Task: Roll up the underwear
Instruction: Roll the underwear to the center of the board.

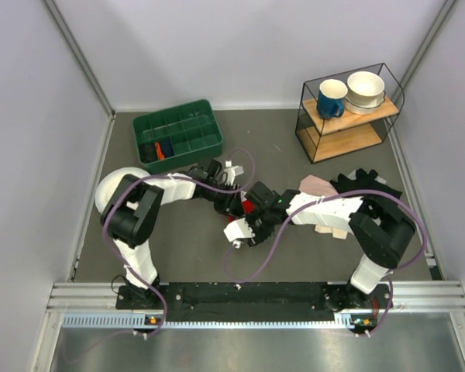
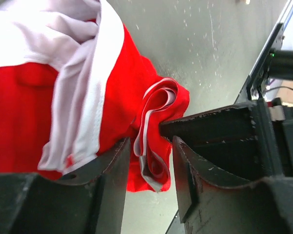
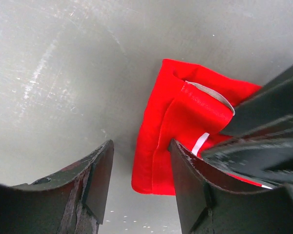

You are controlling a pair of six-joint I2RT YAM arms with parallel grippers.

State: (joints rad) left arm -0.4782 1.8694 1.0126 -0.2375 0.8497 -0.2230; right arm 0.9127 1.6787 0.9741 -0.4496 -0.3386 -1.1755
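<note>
a grey table (image 1: 279, 155) walled in white carries a green divided bin (image 1: 177, 136) at back left. at centre the left gripper (image 2: 149, 146) opens around a folded edge of the red underwear (image 2: 19, 107). the right gripper (image 3: 141, 144), fingers apart, hovers just beside the fabric, likely ready to tuck.

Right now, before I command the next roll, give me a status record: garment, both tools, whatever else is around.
garment: bright red fabric briefs with white trim, folded on the grey table
left tool: fingers straddle a folded edge of the briefs, opening around it
right tool: open, low over the table, briefs' corner between its fingers
beside right arm: pink-and-beige cloth, black garment
rear: green compartment bin; wire shelf holding blue mug and white bowls
</note>
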